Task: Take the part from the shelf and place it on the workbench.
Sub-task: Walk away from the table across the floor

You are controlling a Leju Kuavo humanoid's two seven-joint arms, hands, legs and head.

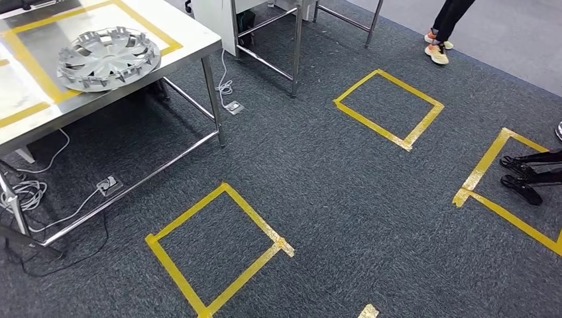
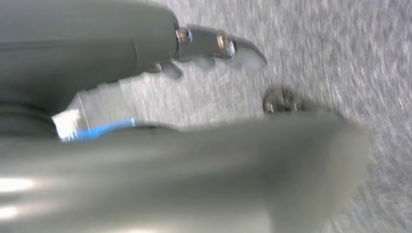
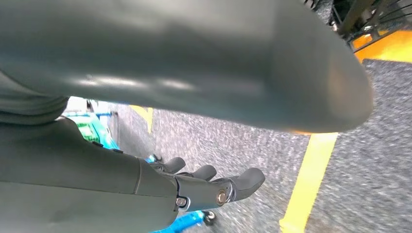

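Both hands hang empty over dark carpet, part already on the workbench.
Left hand has thumb and fingers apart, holding nothing; right hand likewise, fingers loosely extended beside a yellow tape line. Nearest in head view, a yellow tape square on grey carpet. Farther left, the round silver plastic wheel cover lies flat near the front edge of the steel workbench, inside its yellow tape outline. Far right, people's shoes. Judged: placing done; next likely walk back for another part, needs turning.
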